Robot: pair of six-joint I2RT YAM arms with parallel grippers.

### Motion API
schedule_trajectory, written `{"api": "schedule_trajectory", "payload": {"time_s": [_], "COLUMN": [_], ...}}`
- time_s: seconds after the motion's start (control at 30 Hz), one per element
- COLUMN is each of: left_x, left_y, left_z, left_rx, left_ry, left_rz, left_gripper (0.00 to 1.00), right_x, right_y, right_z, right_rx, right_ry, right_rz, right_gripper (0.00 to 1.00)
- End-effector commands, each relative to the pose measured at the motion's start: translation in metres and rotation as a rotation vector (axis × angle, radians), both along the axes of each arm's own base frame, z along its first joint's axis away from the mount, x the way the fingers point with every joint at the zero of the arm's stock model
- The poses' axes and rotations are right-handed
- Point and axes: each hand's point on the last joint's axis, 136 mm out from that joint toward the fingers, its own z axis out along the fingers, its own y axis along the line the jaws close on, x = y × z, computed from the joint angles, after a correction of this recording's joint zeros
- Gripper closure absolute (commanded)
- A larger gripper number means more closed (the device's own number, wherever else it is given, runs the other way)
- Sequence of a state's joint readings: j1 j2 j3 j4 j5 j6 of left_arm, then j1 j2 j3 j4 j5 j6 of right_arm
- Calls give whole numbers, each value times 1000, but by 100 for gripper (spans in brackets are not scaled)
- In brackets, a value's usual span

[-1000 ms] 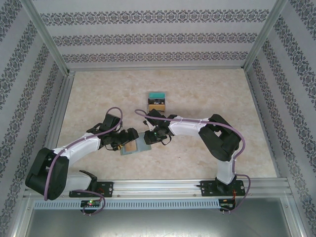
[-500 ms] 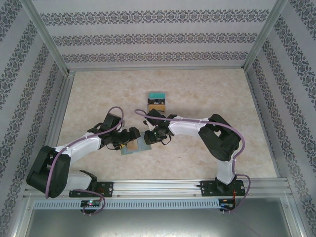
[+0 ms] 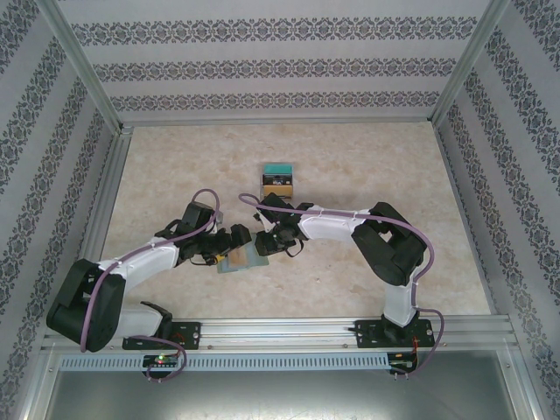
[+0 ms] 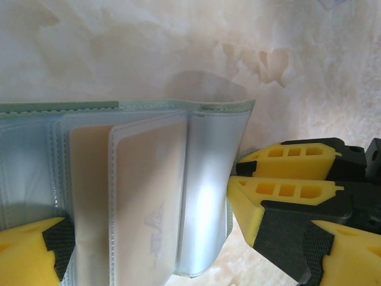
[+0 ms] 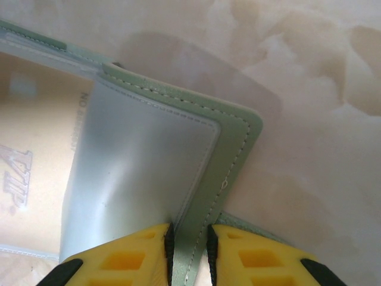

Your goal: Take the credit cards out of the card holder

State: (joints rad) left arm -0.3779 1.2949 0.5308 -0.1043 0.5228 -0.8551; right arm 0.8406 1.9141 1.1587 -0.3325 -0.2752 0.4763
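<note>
Nearest the bases, the soft grey-green folding card holder (image 3: 238, 261) lay open on the pale marbled tabletop (image 3: 367, 157). Its clear pockets faced up, with a thin orange-brown plastic card (image 4: 146, 202) sitting in one of them. The left gripper (image 3: 227, 248) hovered right over it with its fingers spread wide, one on either side of the pockets, holding nothing. Just beyond, the right gripper (image 5: 189, 238) was partly open astride the stitched edge of the card holder's outer flap. Further back and well apart, a small teal and black stack (image 3: 279, 179) sat on the table. Probably cards already out, but it was too small to be sure.

My take on doing this bit well: the left fingers needed to come down on the card's exposed end, not the pocket film. Then close narrow and slide the card out along the pocket while the right one held the flap flat. Catching the film too would likely have dragged the whole card holder along.
</note>
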Motion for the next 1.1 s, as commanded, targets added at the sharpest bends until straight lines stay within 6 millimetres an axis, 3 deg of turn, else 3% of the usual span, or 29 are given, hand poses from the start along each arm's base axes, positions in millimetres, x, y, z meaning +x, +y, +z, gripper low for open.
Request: {"api": "schedule_trajectory", "payload": {"time_s": [0.0,0.37,1.07], "left_x": [1,3,16], "left_y": [-15,-16,-36], "left_z": [19,46,50], "left_rx": [-103,-122,-222], "left_ry": [-44,-117,-120], "left_rz": [-31,-47,-57], "left_gripper": [1,2,5], "right_x": [-21,-21,-20], "right_y": [1,2,0], "right_z": [-29,-29,-30], "right_rx": [-47,-46,-52], "right_ry": [72,73,68], "right_rz": [28,28,19], "right_gripper": [73,73,73]}}
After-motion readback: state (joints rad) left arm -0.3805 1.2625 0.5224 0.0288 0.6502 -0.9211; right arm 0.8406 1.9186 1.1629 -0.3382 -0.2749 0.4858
